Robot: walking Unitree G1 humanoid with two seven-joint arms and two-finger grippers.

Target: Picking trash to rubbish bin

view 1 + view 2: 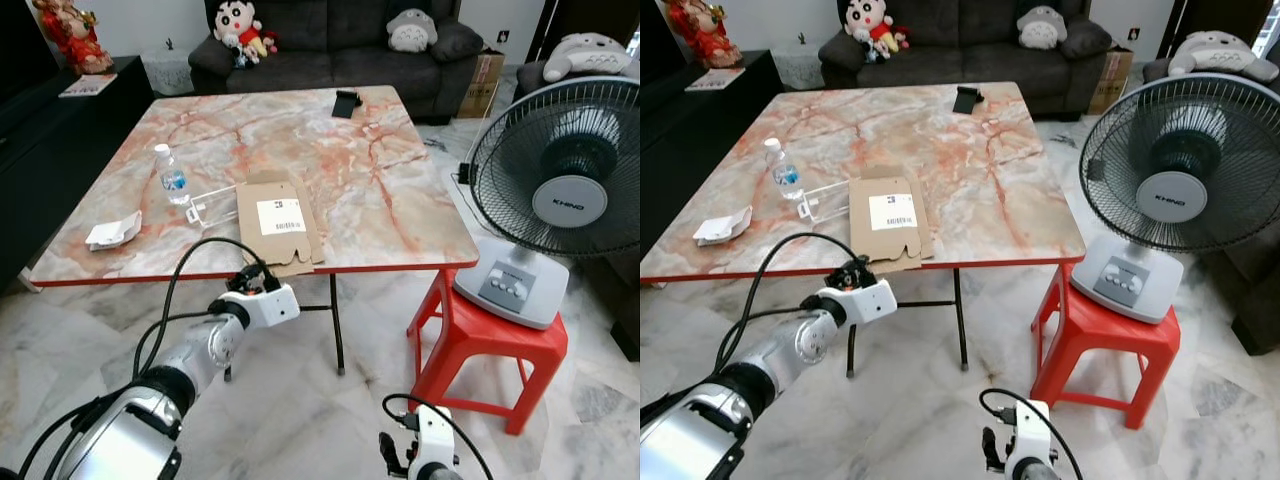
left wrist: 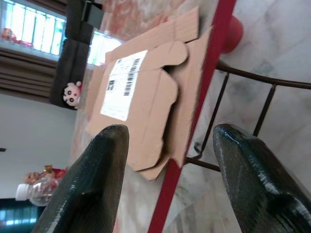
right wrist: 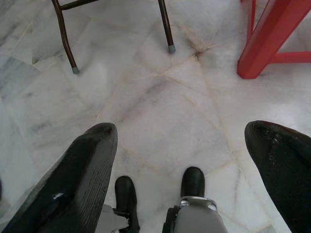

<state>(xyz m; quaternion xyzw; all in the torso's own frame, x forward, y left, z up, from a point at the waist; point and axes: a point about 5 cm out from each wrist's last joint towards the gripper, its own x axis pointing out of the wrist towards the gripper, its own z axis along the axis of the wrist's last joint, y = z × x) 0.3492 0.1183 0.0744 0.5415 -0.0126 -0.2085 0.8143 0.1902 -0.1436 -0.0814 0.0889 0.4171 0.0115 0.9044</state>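
Note:
A flattened cardboard box (image 1: pixel 278 222) with a white label lies at the front edge of the marble table (image 1: pixel 400 200), one flap hanging over the red rim. Beside it stand a clear plastic case (image 1: pixel 213 205) and a small water bottle (image 1: pixel 172 175); a crumpled white paper (image 1: pixel 113 232) lies further left. My left gripper (image 1: pixel 250 275) is raised just below and in front of the table's edge under the cardboard. Its fingers are open in the left wrist view, the cardboard (image 2: pixel 141 92) lying beyond them, untouched. My right gripper (image 3: pixel 180 128) hangs low over the floor, open and holding nothing.
A standing fan (image 1: pixel 560 190) sits on a red plastic stool (image 1: pixel 480 340) right of the table. A dark sofa (image 1: pixel 340 45) with plush toys stands behind, a black cabinet (image 1: pixel 40 130) at the left. A black object (image 1: pixel 346 103) lies at the table's far side. The table's thin metal legs (image 1: pixel 337 330) stand on marble floor.

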